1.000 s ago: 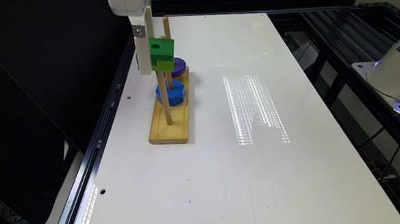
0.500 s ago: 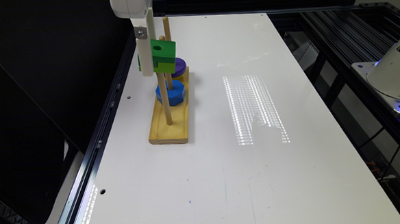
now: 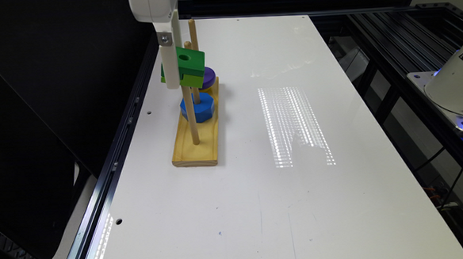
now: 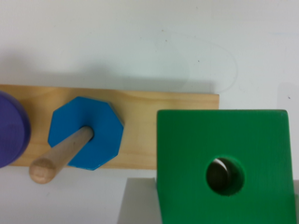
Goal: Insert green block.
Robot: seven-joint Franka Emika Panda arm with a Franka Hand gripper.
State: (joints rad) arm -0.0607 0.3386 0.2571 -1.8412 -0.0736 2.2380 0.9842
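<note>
My jaws gripped the green block high above the wooden base, its hole near the front peg's tip.

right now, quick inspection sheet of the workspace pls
surface: white table, glare patch and a few faint marks
job's things: green block held in the air at the top of the near peg; wooden base with three pegs; the near peg carries nothing
clutter: blue octagonal block and purple ring sit on the other pegs
grippers: gripper at the green block's side, finger state unclear
cables: some wiring under the frame at the exterior view's right
surroundings: black frame rails, white robot base
</note>
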